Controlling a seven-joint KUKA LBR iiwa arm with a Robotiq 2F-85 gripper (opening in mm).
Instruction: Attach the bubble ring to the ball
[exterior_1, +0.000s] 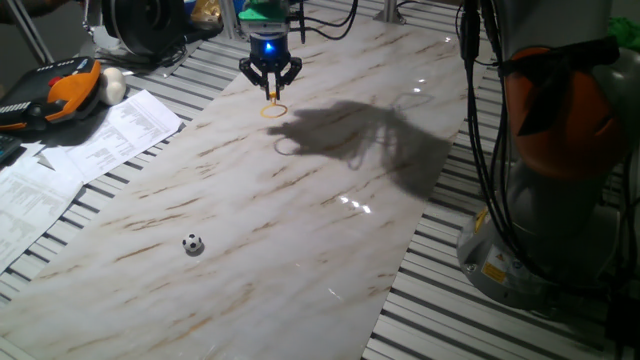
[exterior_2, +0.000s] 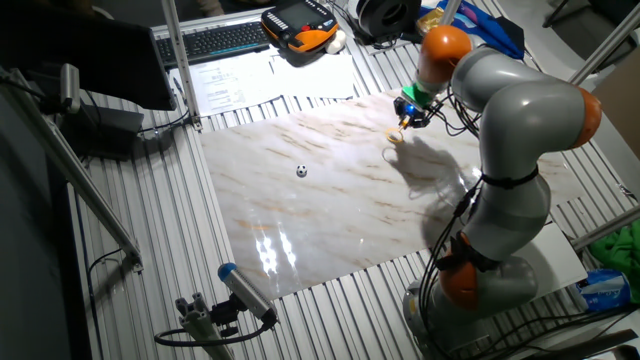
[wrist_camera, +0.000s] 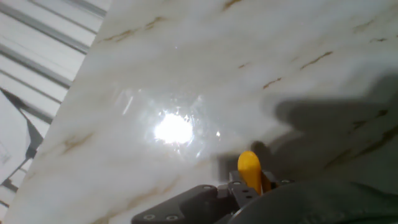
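Observation:
My gripper (exterior_1: 271, 88) hangs over the far end of the marble board and is shut on the handle of the yellow-orange bubble ring (exterior_1: 273, 108). The ring's loop dangles below the fingers, several centimetres above the board. The ring also shows in the other fixed view (exterior_2: 396, 135), under the gripper (exterior_2: 405, 120). In the hand view only the ring's yellow handle (wrist_camera: 250, 170) shows between the fingers. The tiny black-and-white ball (exterior_1: 192, 243) lies on the board near its front left, far from the gripper. It also shows in the other fixed view (exterior_2: 301, 170).
Printed paper sheets (exterior_1: 95, 135) lie left of the board. An orange-and-black handset (exterior_1: 60, 95) and a larger cream-white ball (exterior_1: 112, 85) sit at the far left. The robot's base (exterior_1: 560, 180) stands at the right. A keyboard (exterior_2: 215, 40) lies behind the board.

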